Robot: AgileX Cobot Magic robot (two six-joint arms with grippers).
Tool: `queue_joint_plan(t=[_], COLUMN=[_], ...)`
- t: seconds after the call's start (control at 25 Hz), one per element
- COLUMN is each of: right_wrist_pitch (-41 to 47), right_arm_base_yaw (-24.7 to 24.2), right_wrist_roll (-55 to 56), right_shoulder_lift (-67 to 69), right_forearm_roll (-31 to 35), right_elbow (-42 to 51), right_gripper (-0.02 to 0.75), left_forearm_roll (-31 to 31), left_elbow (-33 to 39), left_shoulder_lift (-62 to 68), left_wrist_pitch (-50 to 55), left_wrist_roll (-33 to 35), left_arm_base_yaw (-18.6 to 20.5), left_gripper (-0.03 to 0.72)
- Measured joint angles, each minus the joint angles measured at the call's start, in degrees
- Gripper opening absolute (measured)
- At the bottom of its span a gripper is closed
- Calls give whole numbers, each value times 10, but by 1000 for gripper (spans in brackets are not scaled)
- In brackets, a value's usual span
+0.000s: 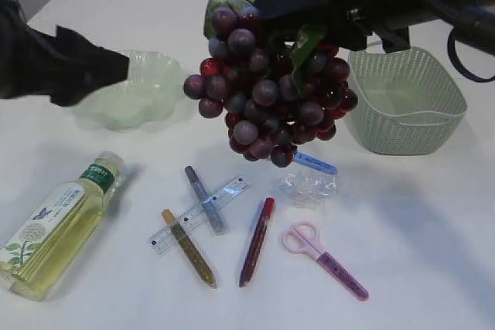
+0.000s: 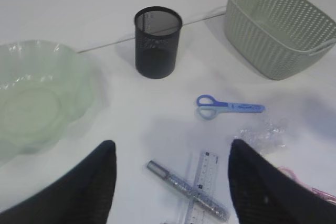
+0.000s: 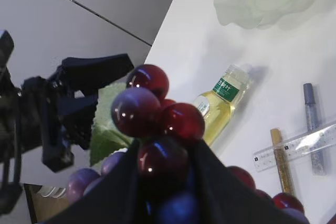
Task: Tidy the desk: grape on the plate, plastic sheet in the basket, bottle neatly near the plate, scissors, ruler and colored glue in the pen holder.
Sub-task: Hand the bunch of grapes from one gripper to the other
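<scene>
A white worktop seen at a slant from the front. The right gripper [image 1: 298,13] holds a bunch of red and purple grapes [image 1: 267,90] in the air above the middle of the worktop, its jaws closed on the top of the bunch. The grapes are not yet on the plate [image 1: 139,90], a pale green scalloped dish that sits toward the far left corner with nothing in it. The left gripper [image 2: 170,182] hovers near that plate with its jaws apart and nothing between them.

Everything else looks untouched, as I judge it. A bottle [image 1: 58,226] of yellow liquid lies on its side near the front left corner, well apart from the plate. A clear ruler [image 1: 199,214] lies along the front middle, crossing a silver glitter glue pen [image 1: 205,199] and a gold one [image 1: 188,246]. A red glue pen [image 1: 257,241] lies just beside them, and pink scissors [image 1: 325,259] sit toward the front right. Blue scissors [image 2: 228,107] lie farther back. A crumpled clear plastic sheet [image 1: 308,187] rests near the middle, outside the green basket [image 1: 406,98], which stands toward the far right edge and looks empty. The black mesh pen holder [image 2: 157,41] stands at the far edge, and nothing shows above its rim.

So the first step is in progress; all remaining steps are left.
</scene>
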Motion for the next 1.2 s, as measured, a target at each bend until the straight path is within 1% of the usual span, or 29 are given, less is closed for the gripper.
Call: queue_joint_plan(t=[0.12, 0.2, 0.28, 0.4, 0.48, 0.56, 0.64, 0.8, 0.88, 0.96, 1.04, 1.08, 1.2], right_wrist_pitch=[-3, -7, -14, -16, -16, -19, -24, -27, -27, -27, -26, -25, -13], right_arm_base_yaw=[0, 0, 0, 0, 0, 0, 0, 0, 0, 0, 0, 0, 0], right_wrist_roll=[-1, -1, -1, -3, -6, -8, -9, -14, -20, -23, -24, -25, -26], right_shoulder_lift=[0, 0, 0, 0, 0, 0, 0, 0, 0, 0, 0, 0, 0], right_forearm_roll=[1, 1, 1, 1, 1, 1, 2, 3, 3, 3, 3, 3, 3], right_elbow=[0, 0, 0, 0, 0, 0, 0, 0, -1, -3, -7, -10, -20], right_gripper=[195, 195, 195, 195, 194, 194, 194, 194, 194, 194, 194, 194, 194], left_forearm_roll=[-8, -12, -14, -8, 27, 81, 148, 320, 391, 420, 433, 438, 451], left_elbow=[59, 80, 88, 90, 90, 90, 92, 101, 101, 101, 101, 101, 101], left_shoulder_lift=[-5, -6, -6, -10, -15, -20, -22, -20, -9, 9, 30, 41, 63], left_wrist_pitch=[-131, -208, -250, -281, -292, -294, -305, -349, -378, -394, -410, -416, -440], left_wrist_roll=[11, -3, -31, -71, -115, -171, -245, -407, -460, -484, -494, -496, -503], left_arm_base_yaw=[-75, -121, -152, -176, -184, -188, -188, -188, -188, -189, -189, -189, -189], left_gripper=[487, 487, 487, 487, 484, 479, 477, 477, 477, 479, 498, 523, 635])
